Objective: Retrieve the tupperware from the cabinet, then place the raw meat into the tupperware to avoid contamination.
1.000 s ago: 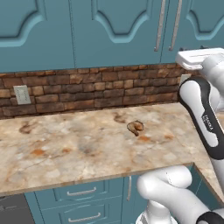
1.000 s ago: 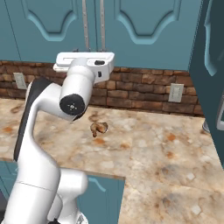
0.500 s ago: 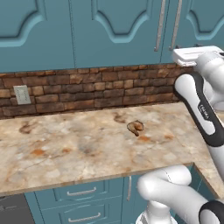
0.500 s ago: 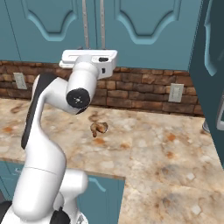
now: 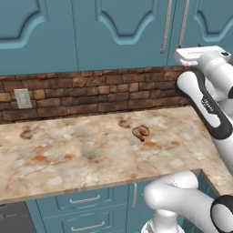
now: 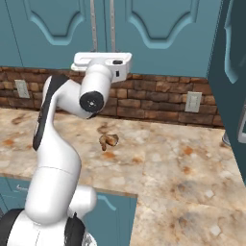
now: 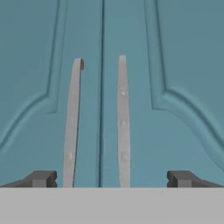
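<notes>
White arm raised, jaws wide apart, facing teal cabinet (image 7: 175, 65) handles (image 7: 122, 122).

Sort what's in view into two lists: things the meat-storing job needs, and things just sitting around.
Job things:
- cabinet, doors shut, bar handles facing the open claw
- raw meat on the counter

Just there:
- wall outlets
- brick backsplash
- drawers
</notes>
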Robot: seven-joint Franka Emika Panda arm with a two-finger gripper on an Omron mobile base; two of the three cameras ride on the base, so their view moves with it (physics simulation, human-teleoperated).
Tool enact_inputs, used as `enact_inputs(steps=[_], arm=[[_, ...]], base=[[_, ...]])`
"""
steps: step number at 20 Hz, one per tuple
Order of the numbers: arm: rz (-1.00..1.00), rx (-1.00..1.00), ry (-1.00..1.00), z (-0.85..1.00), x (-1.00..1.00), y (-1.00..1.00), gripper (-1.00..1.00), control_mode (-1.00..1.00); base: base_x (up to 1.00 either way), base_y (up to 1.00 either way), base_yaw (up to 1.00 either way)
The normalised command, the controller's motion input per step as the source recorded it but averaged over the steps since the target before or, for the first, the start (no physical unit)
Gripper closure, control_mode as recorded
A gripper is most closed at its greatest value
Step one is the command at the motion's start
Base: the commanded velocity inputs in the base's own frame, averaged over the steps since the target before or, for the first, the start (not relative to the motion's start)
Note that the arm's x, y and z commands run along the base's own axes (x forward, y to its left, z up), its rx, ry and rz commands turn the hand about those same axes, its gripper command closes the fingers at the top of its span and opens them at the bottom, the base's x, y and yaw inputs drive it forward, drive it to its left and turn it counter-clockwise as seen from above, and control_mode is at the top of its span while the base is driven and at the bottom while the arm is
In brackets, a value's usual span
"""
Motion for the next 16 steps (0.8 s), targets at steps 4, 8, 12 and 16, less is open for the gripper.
enact_inputs(steps=[4,8,12,16], arm=[[0.0,0.0,0.0,0.0,0.27,-0.16,-1.0,-1.0],[0.0,0.0,0.0,0.0,0.27,-0.1,-1.0,-1.0],[0.0,0.0,0.0,0.0,0.21,-0.01,-1.0,-1.0],[0.0,0.0,0.0,-0.03,0.15,0.0,-1.0,-1.0]], base=[[0.0,0.0,0.0],[0.0,0.0,0.0],[0.0,0.0,0.0],[0.0,0.0,0.0]])
